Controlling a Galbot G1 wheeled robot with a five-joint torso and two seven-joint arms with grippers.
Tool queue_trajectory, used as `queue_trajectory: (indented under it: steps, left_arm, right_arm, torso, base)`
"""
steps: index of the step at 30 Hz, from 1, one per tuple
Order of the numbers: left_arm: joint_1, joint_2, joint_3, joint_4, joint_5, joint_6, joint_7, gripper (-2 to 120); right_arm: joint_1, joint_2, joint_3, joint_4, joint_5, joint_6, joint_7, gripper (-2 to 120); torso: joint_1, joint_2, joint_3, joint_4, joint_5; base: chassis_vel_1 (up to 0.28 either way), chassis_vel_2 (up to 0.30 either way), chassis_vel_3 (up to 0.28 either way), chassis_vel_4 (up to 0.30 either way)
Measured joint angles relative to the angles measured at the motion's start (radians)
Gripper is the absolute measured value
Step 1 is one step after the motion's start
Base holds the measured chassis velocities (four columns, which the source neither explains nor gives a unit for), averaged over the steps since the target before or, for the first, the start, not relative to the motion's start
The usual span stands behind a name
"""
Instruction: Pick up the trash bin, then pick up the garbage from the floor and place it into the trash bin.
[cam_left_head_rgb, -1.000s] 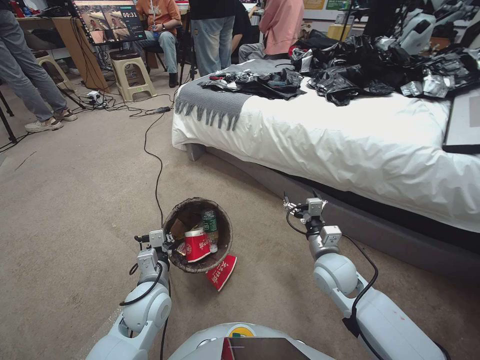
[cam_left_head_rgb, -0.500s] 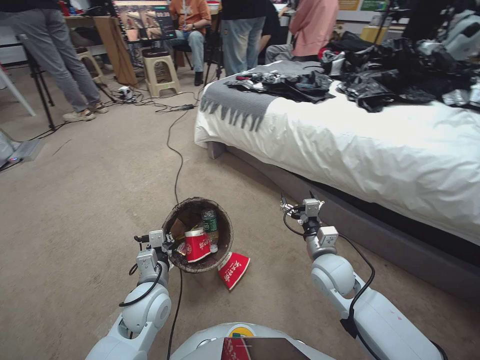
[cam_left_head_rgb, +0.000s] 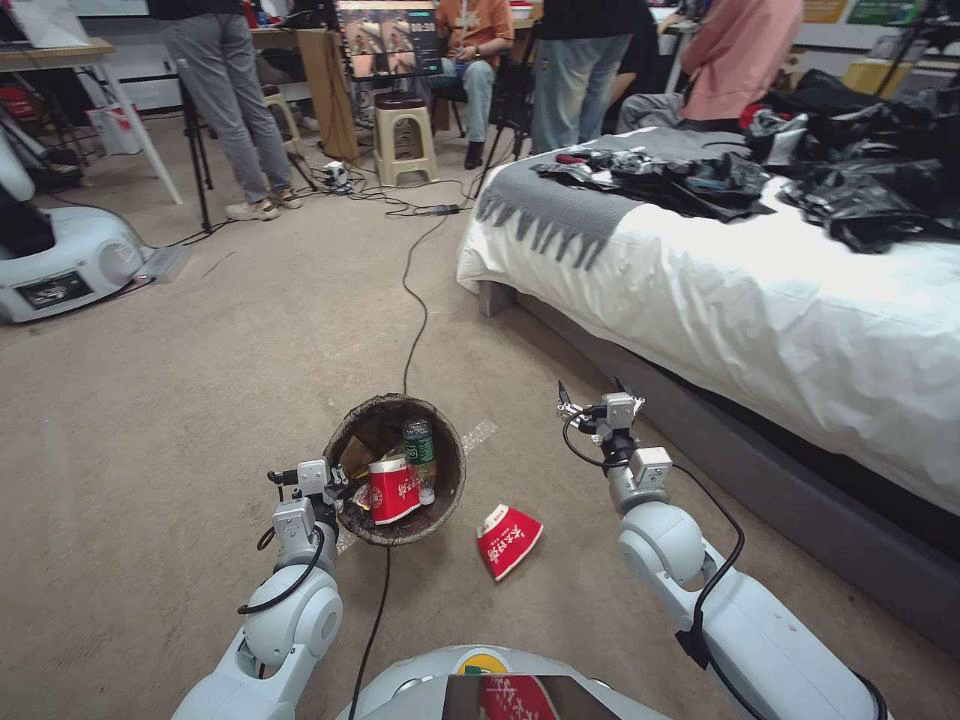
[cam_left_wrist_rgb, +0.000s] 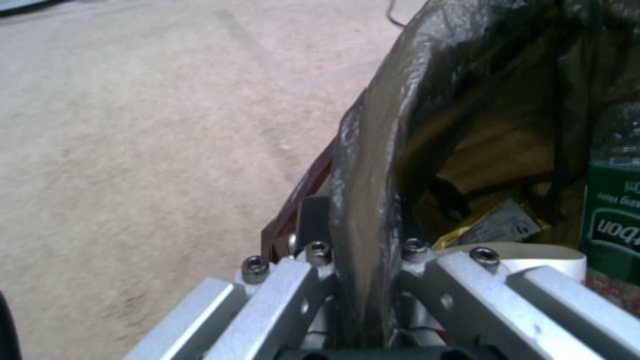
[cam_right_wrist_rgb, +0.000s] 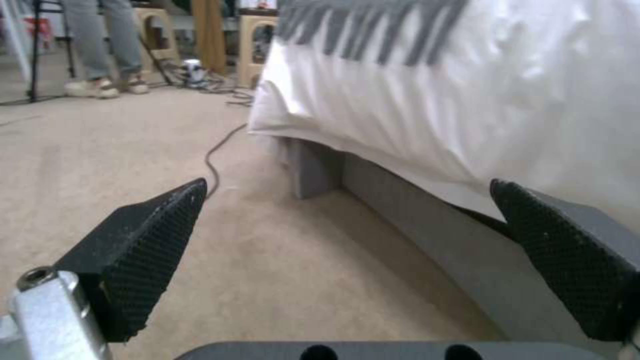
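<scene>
Robot turned; left gripper (cam_left_head_rgb: 335, 487) jaws clamp trash bin (cam_left_head_rgb: 452, 470) rim.

Both arms reach forward and down from the torso, elbows bent, forearms angled slightly inward. The left hand (cam_left_head_rgb: 335, 492) sits low on the robot's left, its wrist roughly level, and its metal fingers (cam_left_wrist_rgb: 293, 280) are closed tight on the lined rim of the trash bin (cam_left_head_rgb: 352, 420), one finger outside the wall and one inside (the left wrist view shows the liner pinched between them). The right arm extends farther ahead on the robot's right, wrist lifted a little above the forearm. The right hand (cam_left_head_rgb: 592, 400) hangs in the air, gripping nothing, its two black textured pads (cam_right_wrist_rgb: 143, 250) spread wide apart.
</scene>
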Motion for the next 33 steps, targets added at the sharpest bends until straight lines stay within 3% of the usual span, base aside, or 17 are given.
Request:
queue_trajectory:
  steps: [7,29,33]
  left_arm:
    - [-0.002,-0.005,0.003,0.003,0.005,0.0,0.003,0]
    - [-0.006,-0.003,0.004,0.006,0.005,-0.001,0.004,0]
    - [-0.007,-0.002,0.005,0.008,0.005,-0.001,0.005,0]
  right_arm:
    - [0.004,-0.02,-0.006,-0.002,0.034,-0.039,-0.002,100]
    - [0.029,-0.081,-0.053,-0.015,0.093,-0.087,-0.017,100]
    - [0.059,-0.094,-0.102,-0.01,0.17,-0.146,0.02,100]
  torso:
    - [0.0,0.0,0.0,-0.0011,0.0]
    - [0.0,0.0,0.0,-0.0007,-0.0001]
    - [0.0,0.0,0.0,-0.0011,-0.0003]
  base:
    - [0.003,0.005,0.009,0.004]
    - [0.0,0.0,0.0,0.0]
    - [0.0,0.0,0.0,0.0]
